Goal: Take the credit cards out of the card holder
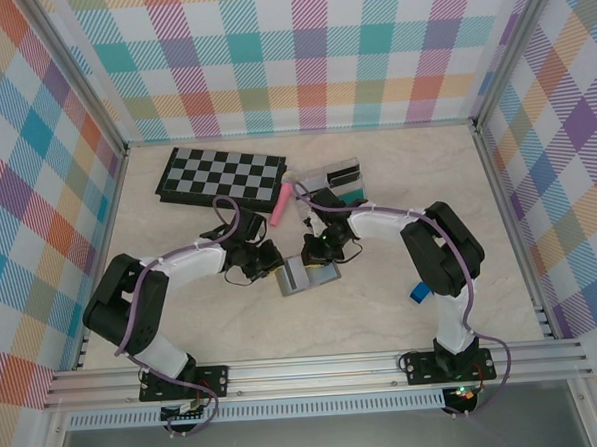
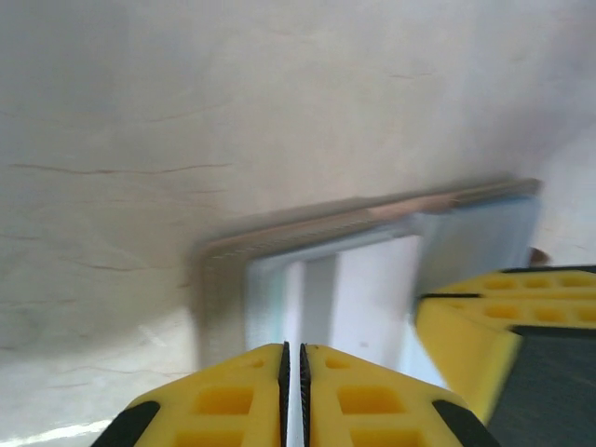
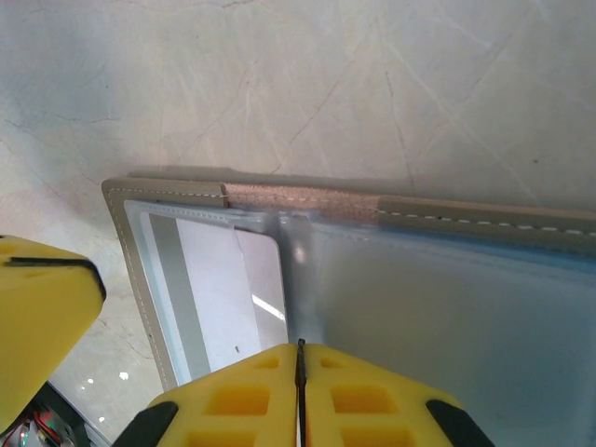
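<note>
The grey-blue card holder [image 1: 306, 275] lies open on the table between both arms. In the right wrist view its clear left pocket [image 3: 186, 279] holds a pale card with a grey stripe [image 3: 219, 289]; no teal-green or black card face is visible. My right gripper [image 3: 300, 346] is shut, its tips over the holder's centre fold [image 3: 296, 251]. My left gripper [image 2: 292, 349] is slightly open, its tips over the holder's left panel [image 2: 363, 279], with only a narrow slit between the pads. Each wrist view shows the other gripper's yellow finger at its edge.
A folded chessboard [image 1: 221, 174] lies at the back left. A pink object [image 1: 281, 206] and a clear plastic box [image 1: 338, 178] with something teal inside sit just behind the grippers. A small blue item [image 1: 420, 292] lies beside the right arm.
</note>
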